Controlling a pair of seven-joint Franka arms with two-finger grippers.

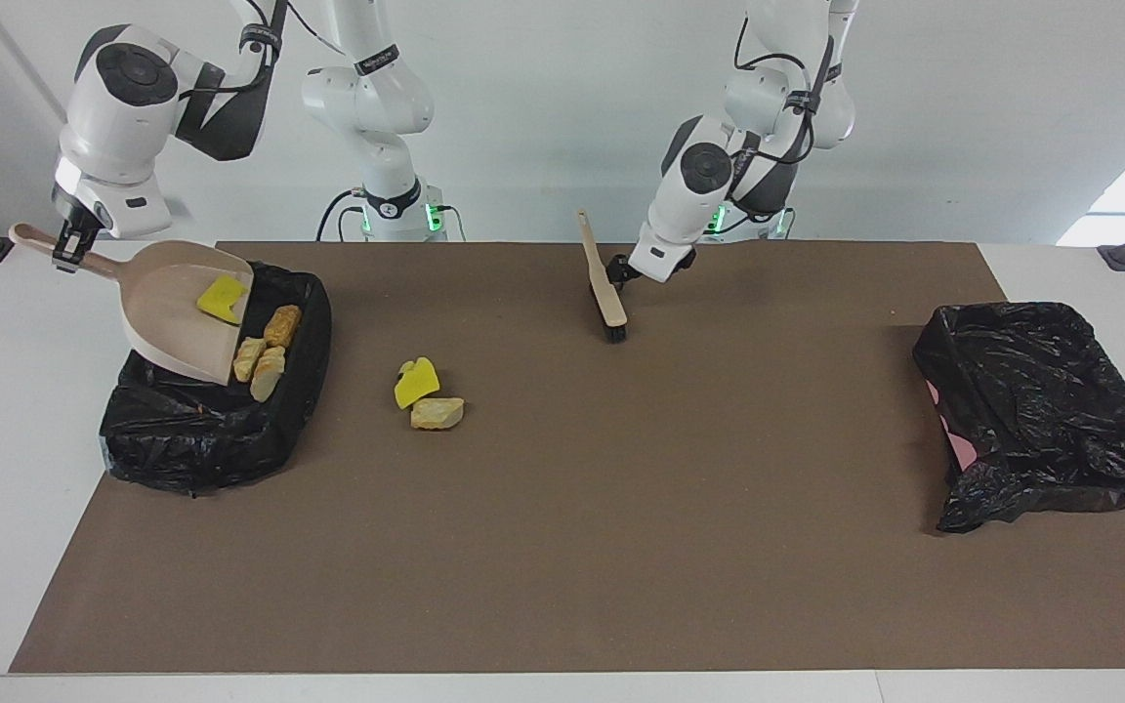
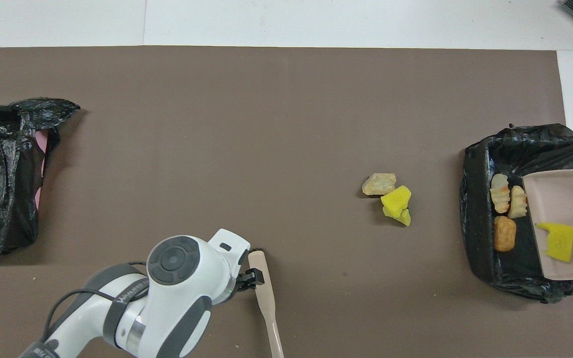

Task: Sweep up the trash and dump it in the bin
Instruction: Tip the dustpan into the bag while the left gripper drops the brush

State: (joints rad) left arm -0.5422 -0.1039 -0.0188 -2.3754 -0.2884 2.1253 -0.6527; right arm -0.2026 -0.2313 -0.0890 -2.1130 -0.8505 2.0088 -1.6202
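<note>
Trash, facing view: three tan lumps (image 1: 265,356) down in the black-bagged bin (image 1: 211,439) at the right arm's end of the table, just off the lip of the tilted dustpan (image 1: 172,303); yellow sponge piece (image 1: 223,299) inside the pan; loose yellow scrap (image 1: 416,383) and loose tan lump (image 1: 437,413) touching on the mat beside the bin. Right gripper (image 1: 69,249) clamped on the dustpan's handle. Left gripper (image 1: 624,266) against the leaning brush (image 1: 606,298); cannot tell whether gripping. Overhead view: lumps in the bin, sponge piece on the pan, loose pair farther from the robots than the brush.
</note>
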